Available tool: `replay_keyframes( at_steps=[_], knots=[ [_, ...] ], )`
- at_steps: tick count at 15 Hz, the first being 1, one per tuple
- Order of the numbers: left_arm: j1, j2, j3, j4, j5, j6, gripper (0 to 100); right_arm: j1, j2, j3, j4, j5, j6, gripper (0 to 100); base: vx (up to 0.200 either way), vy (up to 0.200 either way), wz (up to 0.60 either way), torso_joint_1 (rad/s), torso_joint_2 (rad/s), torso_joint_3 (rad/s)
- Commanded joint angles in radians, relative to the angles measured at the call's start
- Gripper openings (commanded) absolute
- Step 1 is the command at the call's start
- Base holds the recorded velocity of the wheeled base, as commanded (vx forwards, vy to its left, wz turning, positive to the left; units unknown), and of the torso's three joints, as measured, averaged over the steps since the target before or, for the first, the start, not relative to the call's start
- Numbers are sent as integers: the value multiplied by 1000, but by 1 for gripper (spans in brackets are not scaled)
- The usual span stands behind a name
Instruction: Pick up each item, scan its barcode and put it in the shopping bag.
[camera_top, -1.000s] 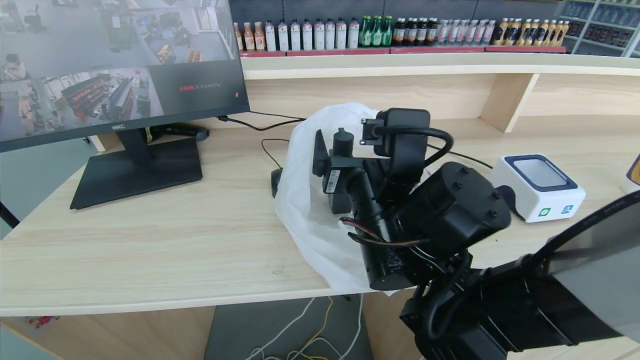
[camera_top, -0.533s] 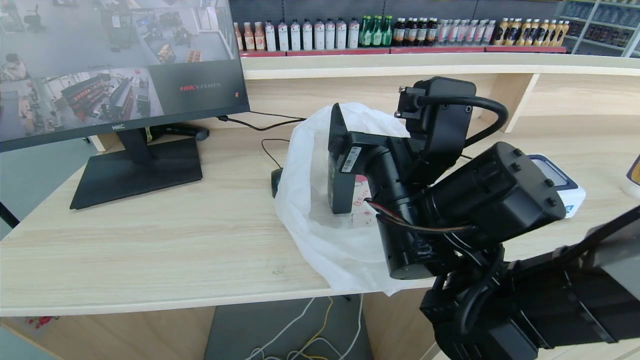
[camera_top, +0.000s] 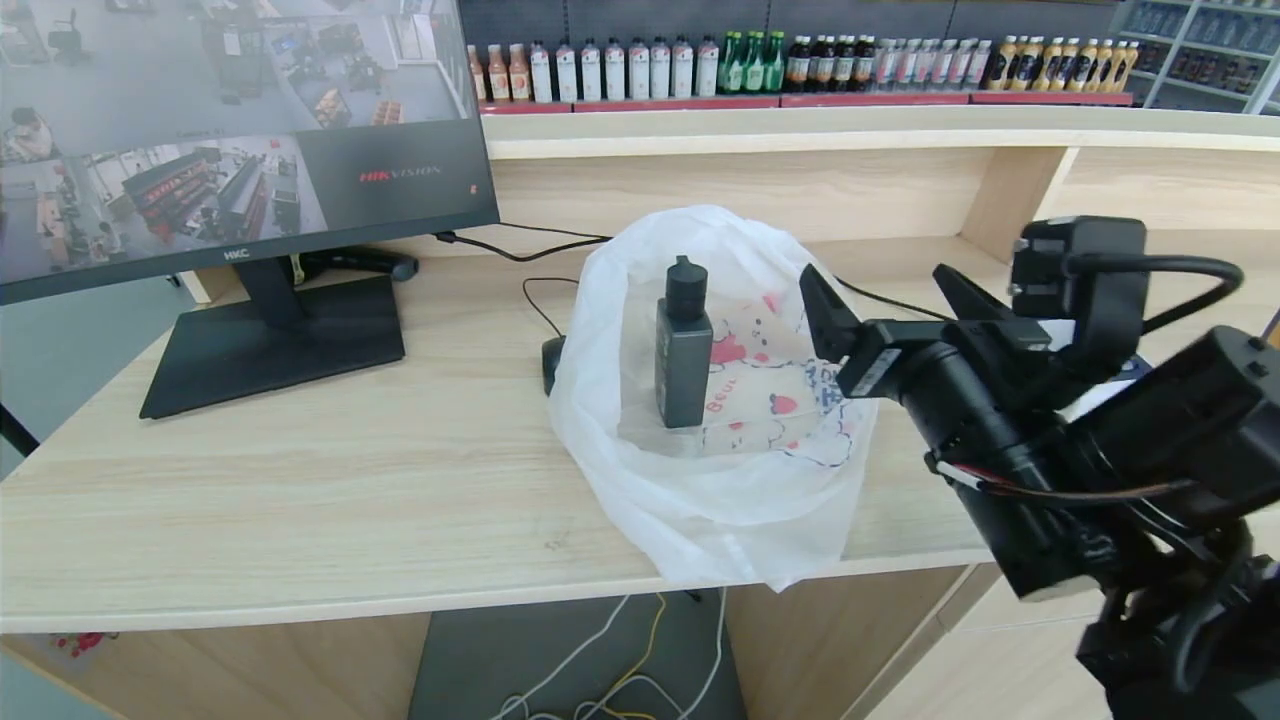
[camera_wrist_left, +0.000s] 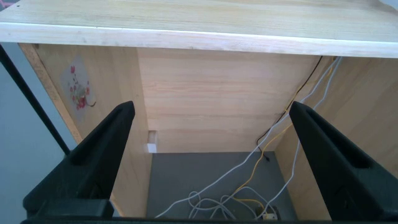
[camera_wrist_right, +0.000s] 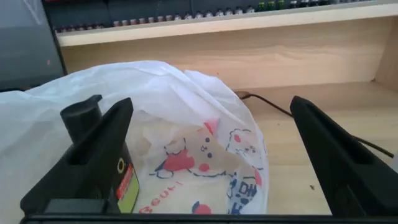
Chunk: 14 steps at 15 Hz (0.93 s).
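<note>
Open, empty right gripper (camera_top: 870, 285) is hovering beside the bag (camera_top: 700, 500); a bottle (camera_top: 684, 350) is standing inside. Snagging the plastic could topple it. Left gripper (camera_wrist_left: 211, 109) is hanging open.

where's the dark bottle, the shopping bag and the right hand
dark bottle (camera_top: 684, 370): head view, middle of its body
shopping bag (camera_top: 650, 500): head view, bare front wall
right hand (camera_top: 872, 275): head view, midway between its open fingertips
</note>
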Motion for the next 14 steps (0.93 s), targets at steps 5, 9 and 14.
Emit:
replay_keyframes(
  at_steps=[5,9,14],
  knots=[
    [-2,0,0,0,0,0,100,-56,-161,261,-2,126,121,100,0,0,0,0,0,0],
    [-2,0,0,0,0,-5,100,-53,-125,235,-2,130,120,100,0,0,0,0,0,0],
    [-2,0,0,0,0,1,100,-59,-126,215,-2,130,117,100,-160,0,0,2,3,2]
  ],
)
